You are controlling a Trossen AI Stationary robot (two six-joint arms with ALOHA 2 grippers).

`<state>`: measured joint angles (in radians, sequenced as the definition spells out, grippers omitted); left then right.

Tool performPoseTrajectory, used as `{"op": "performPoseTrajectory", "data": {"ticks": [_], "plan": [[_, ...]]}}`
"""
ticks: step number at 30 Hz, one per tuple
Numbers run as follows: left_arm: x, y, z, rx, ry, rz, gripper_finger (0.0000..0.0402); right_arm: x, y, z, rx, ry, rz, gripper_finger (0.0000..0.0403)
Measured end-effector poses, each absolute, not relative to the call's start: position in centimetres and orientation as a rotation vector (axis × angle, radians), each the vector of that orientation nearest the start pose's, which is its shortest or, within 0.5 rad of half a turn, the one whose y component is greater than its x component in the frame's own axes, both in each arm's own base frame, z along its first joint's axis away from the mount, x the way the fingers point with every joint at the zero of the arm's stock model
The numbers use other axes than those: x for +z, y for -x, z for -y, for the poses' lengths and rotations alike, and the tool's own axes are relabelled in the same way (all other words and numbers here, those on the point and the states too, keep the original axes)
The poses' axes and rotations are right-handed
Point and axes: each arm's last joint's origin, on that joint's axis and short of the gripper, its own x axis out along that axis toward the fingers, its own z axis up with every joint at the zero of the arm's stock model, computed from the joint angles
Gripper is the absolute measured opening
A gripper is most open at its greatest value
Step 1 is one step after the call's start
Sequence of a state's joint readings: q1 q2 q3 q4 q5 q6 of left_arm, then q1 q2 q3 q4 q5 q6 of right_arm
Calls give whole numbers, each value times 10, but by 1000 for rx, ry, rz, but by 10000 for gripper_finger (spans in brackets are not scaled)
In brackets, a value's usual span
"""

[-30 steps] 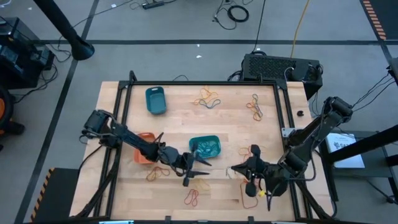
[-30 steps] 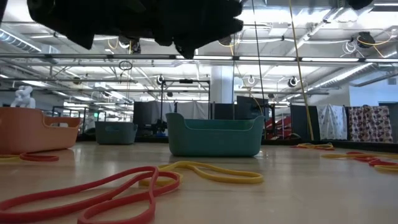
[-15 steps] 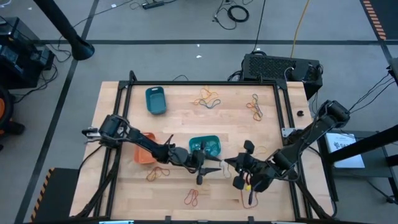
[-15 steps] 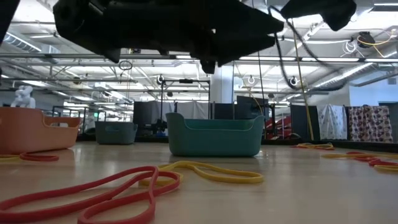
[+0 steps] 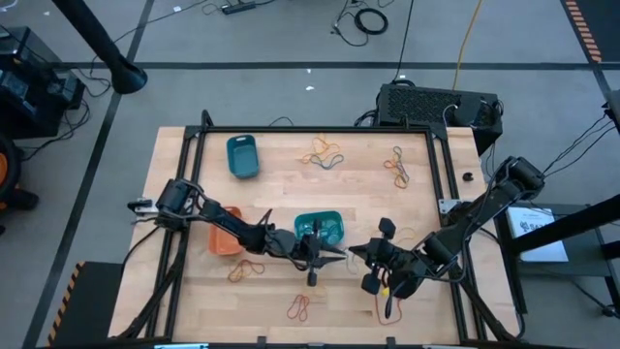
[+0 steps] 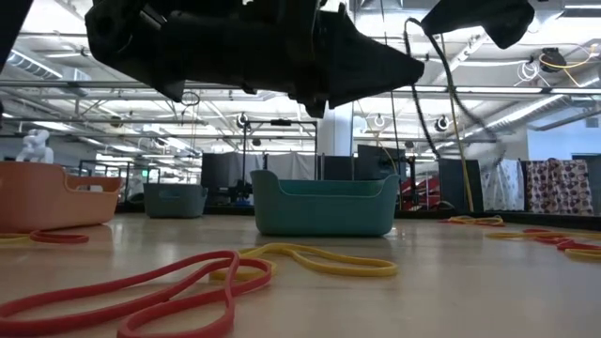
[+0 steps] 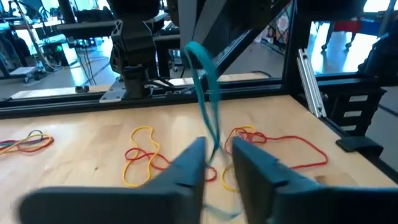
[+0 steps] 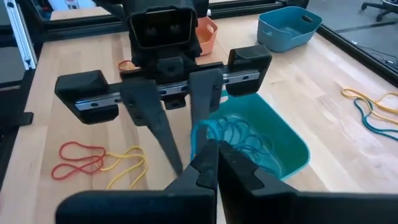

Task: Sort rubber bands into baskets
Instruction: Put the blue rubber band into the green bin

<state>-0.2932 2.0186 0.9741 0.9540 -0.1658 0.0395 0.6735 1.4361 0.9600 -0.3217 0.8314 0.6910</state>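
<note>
Left gripper (image 5: 325,254) is positioned at the 6 o'clock rim of the teal-green basket (image 5: 319,230), near table centre. In the left wrist view its fingers (image 7: 189,167) stand with a narrow gap between them, and a blue-green rubber band (image 7: 204,87) hangs up from that gap; whether the pads actually pinch the band cannot be told. The right wrist view shows the same fingers (image 8: 152,121) angled down beside the basket, which holds a heap of blue-green bands (image 8: 239,140).

Right gripper (image 5: 360,256) faces the left gripper from the 3 o'clock side, just apart from it. Its fingers (image 8: 211,163) are pressed together with a blue-green band held at their tips.

Orange basket (image 5: 225,237) sits at 9 o'clock from the teal-green one, partly under the left arm. Darker blue basket (image 5: 242,156) stands at 10 o'clock, near the table's far left corner.

Loose bands noted:
- a red and yellow pair (image 5: 298,308) at 6 o'clock near the front edge, also seen in the low view (image 6: 188,277);
- a small cluster (image 5: 247,268) at 7 o'clock, below the orange basket;
- a mixed tangle (image 5: 325,153) at 12 o'clock;
- a further tangle (image 5: 398,167) at 1 o'clock.

Table (image 5: 281,189) is light wood in a black frame.
</note>
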Motion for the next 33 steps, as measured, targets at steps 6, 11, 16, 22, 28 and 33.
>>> {"op": "performPoseTrajectory", "data": {"ticks": [6,11,16,22,28,33], "plan": [[151,-389,112,-126,-61,-86,10,242,-239,-164,-340,-104,-510,0],[156,-389,109,-118,-64,-99,4,239,-237,-162,-332,-76,-549,4],[186,-379,98,-78,-78,-187,2,237,-233,-159,-336,-15,-599,33],[230,-350,84,52,-125,-312,1,233,-230,-157,-355,4,-635,77],[274,-318,74,119,-133,-306,1,233,-229,-156,-365,-11,-637,99],[281,-310,72,119,-136,-318,0,232,-228,-157,-348,-19,-657,102]]}}
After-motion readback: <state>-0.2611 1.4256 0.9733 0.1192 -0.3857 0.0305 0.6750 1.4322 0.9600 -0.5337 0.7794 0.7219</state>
